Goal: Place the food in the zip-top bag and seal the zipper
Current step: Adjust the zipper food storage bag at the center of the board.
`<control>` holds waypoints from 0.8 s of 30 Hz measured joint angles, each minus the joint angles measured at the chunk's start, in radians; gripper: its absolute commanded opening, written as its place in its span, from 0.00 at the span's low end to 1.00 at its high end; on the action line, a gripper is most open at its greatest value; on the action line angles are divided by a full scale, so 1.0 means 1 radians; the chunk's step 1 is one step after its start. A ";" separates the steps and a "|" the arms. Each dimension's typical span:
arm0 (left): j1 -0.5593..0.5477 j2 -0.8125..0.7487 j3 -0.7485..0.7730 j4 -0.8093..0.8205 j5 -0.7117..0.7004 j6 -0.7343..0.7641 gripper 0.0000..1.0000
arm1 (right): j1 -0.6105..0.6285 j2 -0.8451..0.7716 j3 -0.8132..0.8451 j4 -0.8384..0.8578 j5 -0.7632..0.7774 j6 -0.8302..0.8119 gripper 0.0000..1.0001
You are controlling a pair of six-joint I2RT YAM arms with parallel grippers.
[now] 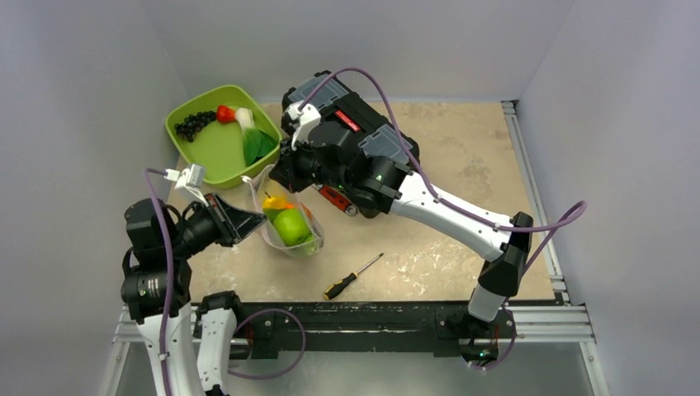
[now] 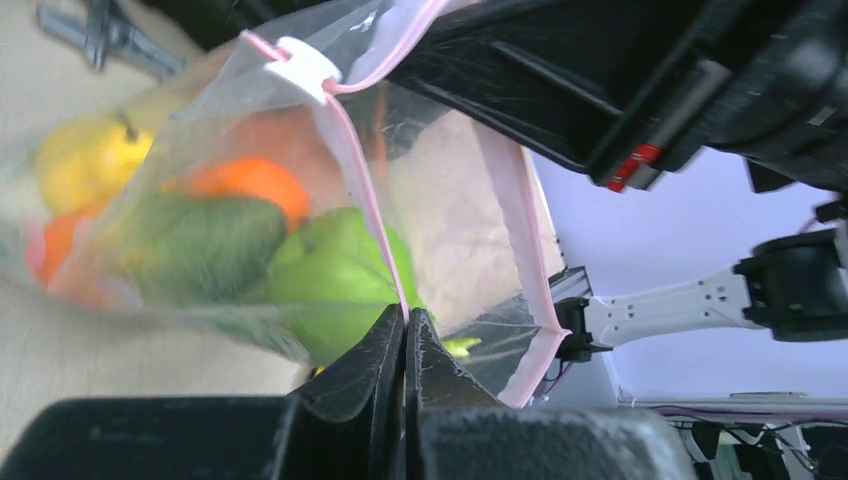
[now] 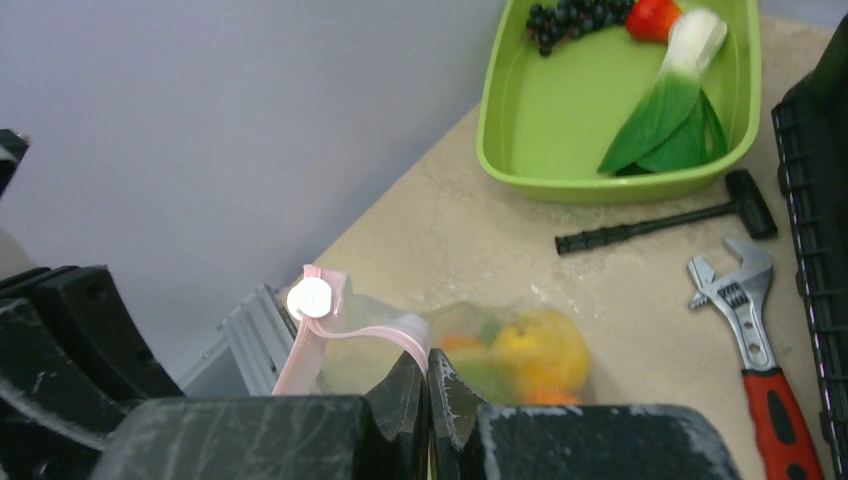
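The clear zip-top bag (image 1: 290,221) hangs between my two grippers with its mouth open. Inside it are a green apple (image 2: 340,275), an orange (image 2: 245,180) and a yellow pear (image 2: 90,150). My left gripper (image 2: 405,318) is shut on one side of the pink zipper (image 2: 360,190), below the white slider (image 2: 303,68). My right gripper (image 3: 428,362) is shut on the other side of the zipper strip (image 3: 380,330), near the slider (image 3: 310,297). More food lies in the lime-green tray (image 3: 520,170): a leek (image 3: 665,100), dark berries (image 3: 570,15) and a red piece (image 3: 652,15).
A black toolbox (image 1: 355,124) stands behind the right arm. A screwdriver (image 1: 353,276) lies near the table's front edge. Beside the tray lie a black hammer and a red-handled wrench (image 3: 755,330). Grey walls close the left and back sides.
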State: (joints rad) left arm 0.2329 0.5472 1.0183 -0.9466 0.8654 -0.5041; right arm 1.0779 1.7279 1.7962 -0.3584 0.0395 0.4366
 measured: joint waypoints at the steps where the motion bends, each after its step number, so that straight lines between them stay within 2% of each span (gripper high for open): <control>1: -0.002 0.002 0.025 0.009 0.005 -0.011 0.00 | 0.000 0.000 0.021 -0.008 0.002 -0.001 0.00; 5: -0.010 0.002 0.094 0.083 0.024 -0.089 0.00 | 0.000 -0.005 0.086 -0.025 -0.005 -0.002 0.00; 12: -0.012 0.008 0.067 0.167 -0.033 -0.250 0.00 | -0.022 0.015 0.072 -0.013 -0.043 -0.015 0.00; 21: -0.012 -0.005 -0.065 0.172 -0.156 -0.345 0.00 | -0.037 0.012 -0.067 0.035 -0.246 -0.125 0.00; 24: -0.012 -0.017 -0.081 0.179 -0.185 -0.361 0.00 | -0.036 0.009 -0.088 0.044 -0.317 -0.141 0.05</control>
State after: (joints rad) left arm 0.2211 0.5301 0.9371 -0.7681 0.6804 -0.8650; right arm 1.0416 1.7370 1.7081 -0.3141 -0.2771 0.2955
